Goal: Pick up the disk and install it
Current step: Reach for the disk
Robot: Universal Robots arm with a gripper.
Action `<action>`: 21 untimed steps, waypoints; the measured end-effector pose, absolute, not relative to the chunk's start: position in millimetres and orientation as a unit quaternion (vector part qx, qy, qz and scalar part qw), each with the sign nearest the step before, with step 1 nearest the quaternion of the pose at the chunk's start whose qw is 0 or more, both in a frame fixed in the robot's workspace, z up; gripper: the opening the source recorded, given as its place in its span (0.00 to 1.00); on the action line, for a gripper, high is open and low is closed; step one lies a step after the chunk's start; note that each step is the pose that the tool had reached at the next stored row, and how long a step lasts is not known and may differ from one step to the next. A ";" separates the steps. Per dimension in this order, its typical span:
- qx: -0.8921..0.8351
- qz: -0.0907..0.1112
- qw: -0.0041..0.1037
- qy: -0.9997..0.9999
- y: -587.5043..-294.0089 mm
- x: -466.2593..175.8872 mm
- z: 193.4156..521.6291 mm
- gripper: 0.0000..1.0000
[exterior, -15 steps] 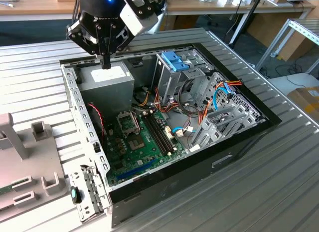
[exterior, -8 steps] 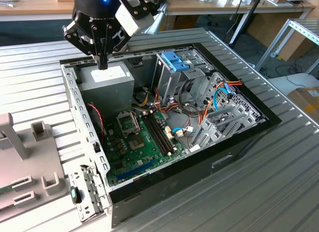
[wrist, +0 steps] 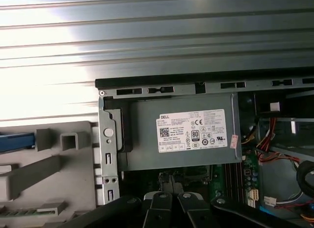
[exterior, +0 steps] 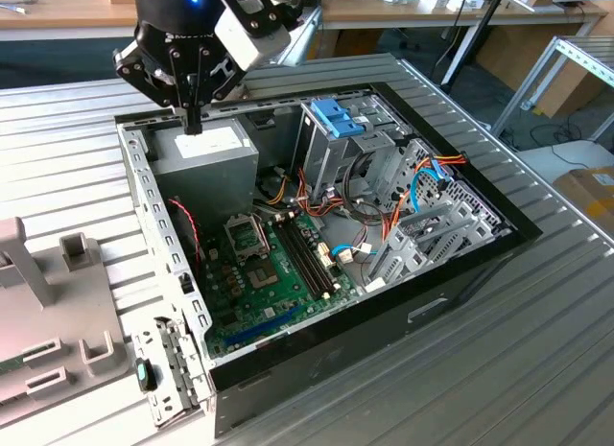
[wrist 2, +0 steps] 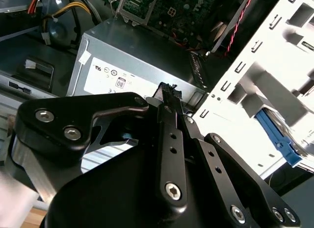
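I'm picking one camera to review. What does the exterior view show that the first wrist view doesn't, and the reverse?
The exterior view adds the blue latch on the drive cage and the arm's black wrist. The first wrist view adds a blue edge, perhaps the disk's, at the grey fixture's side. Both share the power supply, the fixture, the ribbed table, and the shut gripper near the power supply.

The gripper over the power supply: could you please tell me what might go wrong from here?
The gripper appears close above the power supply, so descending could strike its top. The chassis wall stands right beside it; a low sideways move may clip that. Loose cables by the drive cage could snag.
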State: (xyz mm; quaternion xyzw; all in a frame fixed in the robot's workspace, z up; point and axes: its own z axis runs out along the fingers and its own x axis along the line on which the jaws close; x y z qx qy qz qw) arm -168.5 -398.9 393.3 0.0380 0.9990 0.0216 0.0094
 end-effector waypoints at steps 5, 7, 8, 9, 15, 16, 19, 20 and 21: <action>0.038 0.022 0.009 0.999 -399.0 -172.5 393.3 0.11; 0.038 0.022 0.009 0.999 -398.9 -174.1 393.3 0.11; 0.038 0.022 0.009 0.999 -398.9 -175.0 393.3 0.11; 0.038 0.022 0.009 0.999 -398.9 -176.5 393.3 0.11; 0.038 0.022 0.009 0.999 -398.9 -182.3 393.3 0.11; 0.038 0.022 0.009 0.999 -398.9 -183.0 393.3 0.11; 0.038 0.022 0.009 0.999 -398.9 -185.3 393.3 0.11; 0.038 0.022 0.009 0.999 -398.9 -185.9 393.3 0.11; 0.038 0.022 0.009 0.999 -398.9 -186.6 393.3 0.11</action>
